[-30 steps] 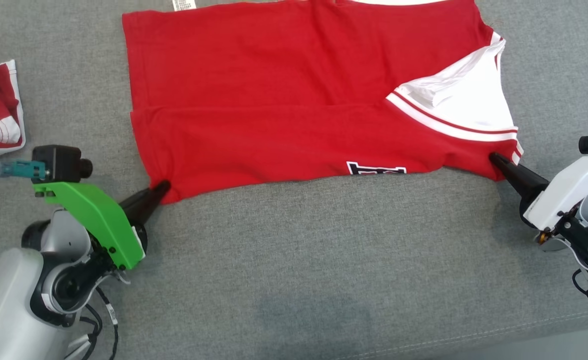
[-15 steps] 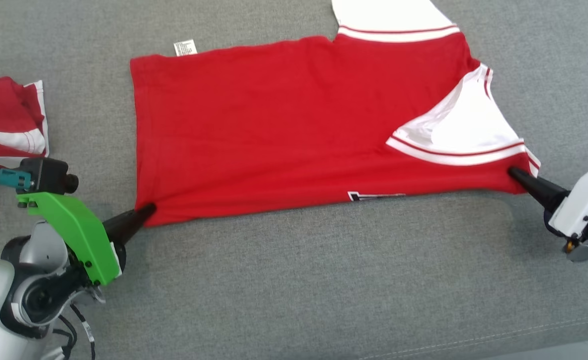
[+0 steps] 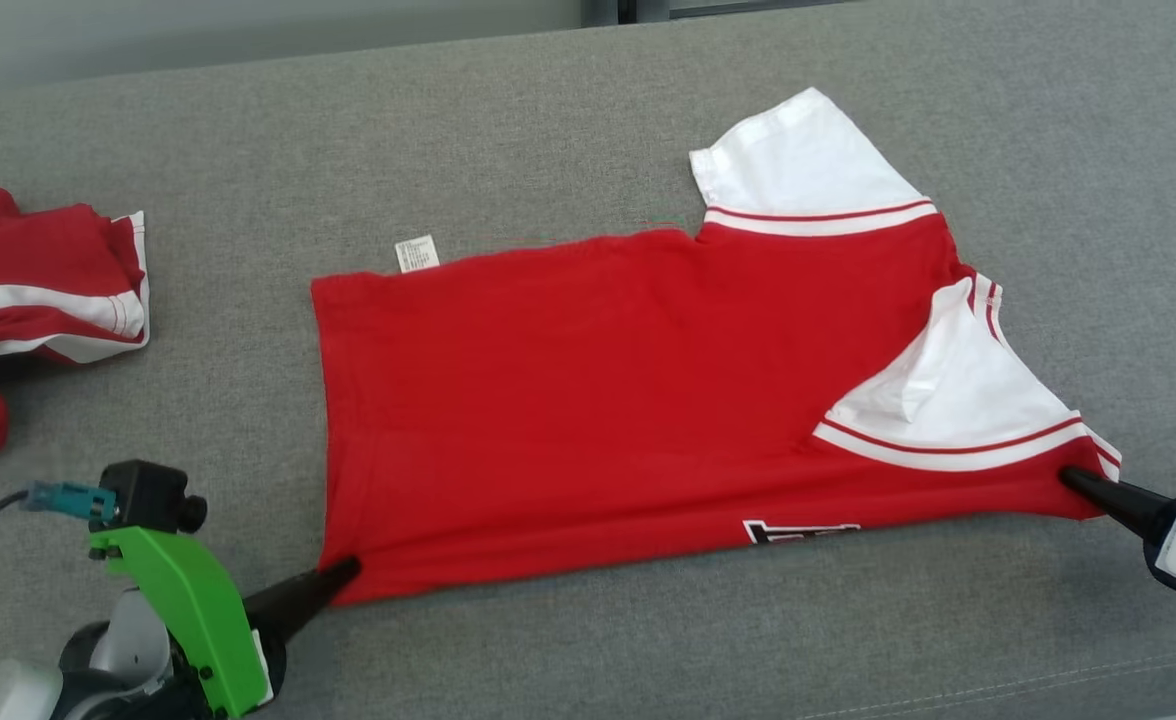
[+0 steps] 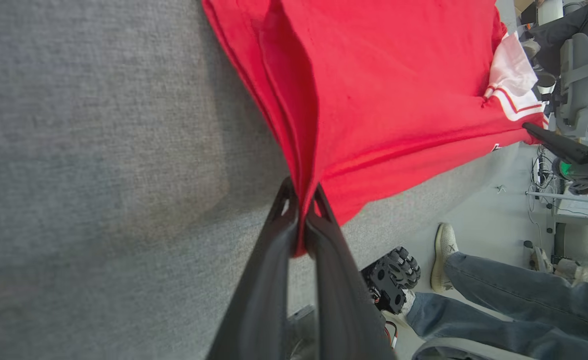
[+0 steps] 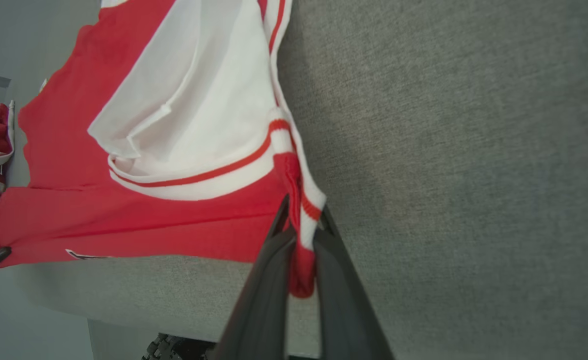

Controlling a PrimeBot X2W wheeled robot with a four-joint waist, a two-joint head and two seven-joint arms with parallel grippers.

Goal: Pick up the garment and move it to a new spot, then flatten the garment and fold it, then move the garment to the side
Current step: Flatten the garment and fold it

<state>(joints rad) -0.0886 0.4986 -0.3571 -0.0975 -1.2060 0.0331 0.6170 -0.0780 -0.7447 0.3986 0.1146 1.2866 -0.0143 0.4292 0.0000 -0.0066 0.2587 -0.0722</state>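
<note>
Well out to the outer side of the left gripper (image 3: 346, 570) lies a crumpled red-and-white cloth (image 3: 43, 290). In the left wrist view a person's jeans leg (image 4: 504, 295) and pale shoe (image 4: 444, 255) stand past the edge of the grey woven surface (image 3: 648, 640). The garment (image 3: 628, 400), a soft red jersey with white striped sleeves and a small white label (image 3: 416, 253), lies spread between the two grippers. The left fingers are pinched together on its near hem corner, and the right gripper (image 3: 1073, 476) is clamped on the striped edge beside the white sleeve
</note>
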